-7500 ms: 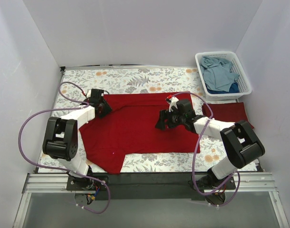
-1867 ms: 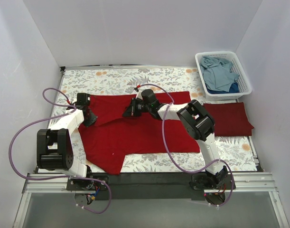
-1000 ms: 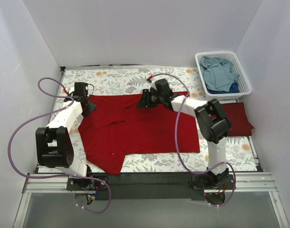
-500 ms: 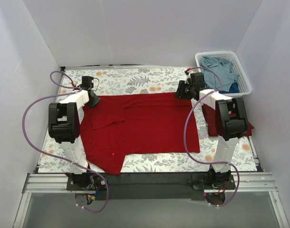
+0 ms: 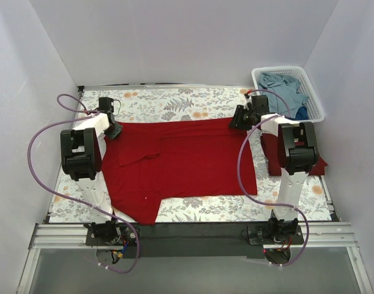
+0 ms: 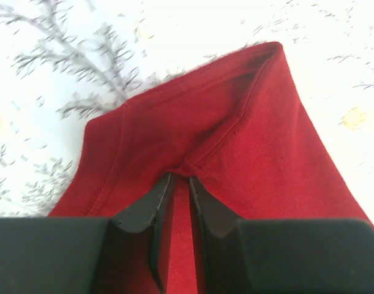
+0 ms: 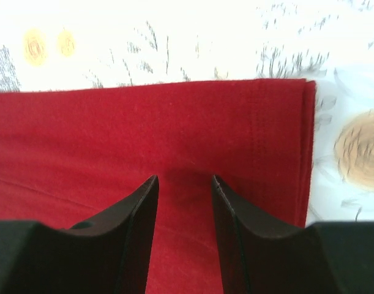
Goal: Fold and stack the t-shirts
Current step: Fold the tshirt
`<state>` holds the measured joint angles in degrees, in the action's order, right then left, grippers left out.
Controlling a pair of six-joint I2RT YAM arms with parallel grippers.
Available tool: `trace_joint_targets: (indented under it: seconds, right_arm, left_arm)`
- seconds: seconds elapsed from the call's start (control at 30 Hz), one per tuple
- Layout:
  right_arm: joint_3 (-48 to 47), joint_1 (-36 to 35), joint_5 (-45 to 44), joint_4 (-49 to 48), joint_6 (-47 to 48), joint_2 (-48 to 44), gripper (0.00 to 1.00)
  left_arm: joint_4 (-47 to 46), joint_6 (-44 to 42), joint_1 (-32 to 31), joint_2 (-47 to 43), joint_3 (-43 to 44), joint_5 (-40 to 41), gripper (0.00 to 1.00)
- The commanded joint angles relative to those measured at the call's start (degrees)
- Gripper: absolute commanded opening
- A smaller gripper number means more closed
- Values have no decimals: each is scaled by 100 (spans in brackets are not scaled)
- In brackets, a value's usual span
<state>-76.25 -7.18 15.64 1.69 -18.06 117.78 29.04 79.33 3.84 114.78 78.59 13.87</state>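
- The left gripper (image 6: pixel 180 179) sits at the bright red t-shirt (image 5: pixel 180 162)'s far left corner, the point of that shirt farthest from the white basket (image 5: pixel 258 79). Its jaws are drawn nearly together and press on the cloth where a seam meets the folded corner.
- The bright red t-shirt lies spread flat on the floral table (image 5: pixel 174 101), to the left of the basket and nearer the arm bases. Its long axis points toward the basket side, and its far edge runs straight between the two grippers. One sleeve sticks out at the near left, and a flap is already doubled over along the far part.
- The right gripper (image 7: pixel 183 179) is at the same shirt's far right corner, the corner closest to the basket. Its jaws stand apart with the tips down on flat cloth, which shows layered edges, and nothing is clamped. Each arm has its own corner, so I judge the coming lift depends on this side taking hold too.
- The maroon t-shirt (image 5: pixel 318 164) lies folded just in front of the basket, partly under the right arm.
- Dusty blue t-shirts (image 5: pixel 284 92) are heaped inside the basket.
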Motion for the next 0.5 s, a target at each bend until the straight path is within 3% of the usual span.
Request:
trace_joint_targets:
  seconds: [0.0,0.3,0.47]
  right_arm:
    - [-390,138,-281,314,66,447,48]
    - [-1840,155,-386,516,321,1133,48]
    - [-2193,147,-219,867,435,687,49]
  left_arm:
    - [304,-5,117,606,322,-198,16]
    - [243,12,29,1433,2010,-745,27]
    - [234,-31,29,749,2268,-754,37]
